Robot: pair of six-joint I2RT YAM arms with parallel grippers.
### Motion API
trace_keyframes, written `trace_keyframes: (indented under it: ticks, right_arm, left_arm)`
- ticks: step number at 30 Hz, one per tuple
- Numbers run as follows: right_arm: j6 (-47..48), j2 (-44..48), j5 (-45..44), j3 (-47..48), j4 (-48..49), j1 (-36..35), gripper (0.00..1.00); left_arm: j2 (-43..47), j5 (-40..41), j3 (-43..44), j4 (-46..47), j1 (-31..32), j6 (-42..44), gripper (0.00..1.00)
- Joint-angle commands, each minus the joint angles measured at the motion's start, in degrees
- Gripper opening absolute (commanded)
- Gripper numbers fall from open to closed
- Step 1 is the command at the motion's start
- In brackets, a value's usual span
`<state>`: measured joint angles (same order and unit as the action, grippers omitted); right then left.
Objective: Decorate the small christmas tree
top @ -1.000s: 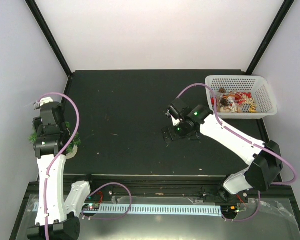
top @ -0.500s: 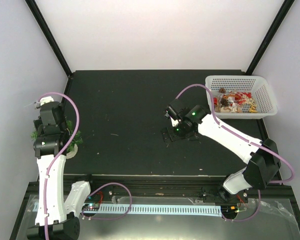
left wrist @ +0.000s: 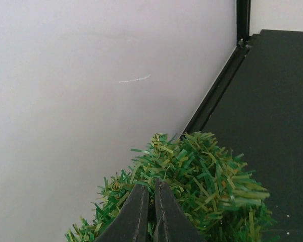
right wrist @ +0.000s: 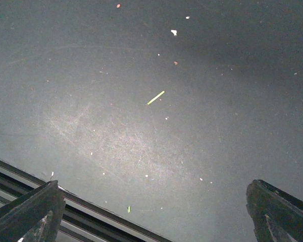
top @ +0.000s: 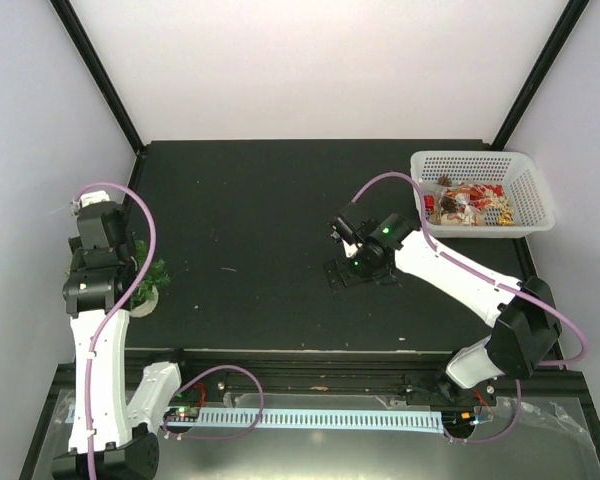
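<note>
At your left gripper [left wrist: 150, 187], pinched shut on the small christmas tree [left wrist: 207, 174], lift slowly; that hold looks thin.

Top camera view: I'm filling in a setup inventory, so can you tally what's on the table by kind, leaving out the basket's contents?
Small christmas tree: 1
White basket: 1
Robot arms: 2, the left arm and the right arm
Total: 4
</note>
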<state>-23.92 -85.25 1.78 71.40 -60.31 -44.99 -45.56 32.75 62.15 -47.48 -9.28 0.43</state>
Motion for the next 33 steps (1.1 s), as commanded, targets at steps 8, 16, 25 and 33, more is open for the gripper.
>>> trace_keyframes:
  ticks: [8, 16, 25, 33]
  right_arm:
    - [-1.3, 1.8, -0.9, -3.8, 2.0, -0.5, 0.99]
    - [-4.7, 5.3, -1.4, -7.3, 3.4, -0.5, 0.99]
    - [-10.5, 11.3, -3.3, -13.0, 4.6, -0.5, 0.99]
    - [-15.6, 16.8, -4.2, -17.3, 4.2, -0.5, 0.99]
  left_arm:
    - [-1.7, -12.2, 6.4, 5.3, 3.7, 6.1, 0.02]
    - [-15.3, -35.1, 20.6, 1.3, 5.3, 9.7, 0.02]
    - [-38.7, -46.1, 45.1, -3.3, 14.1, 11.7, 0.01]
    - [-56.4, -46.5, 63.1, -1.7, 21.2, 13.2, 0.02]
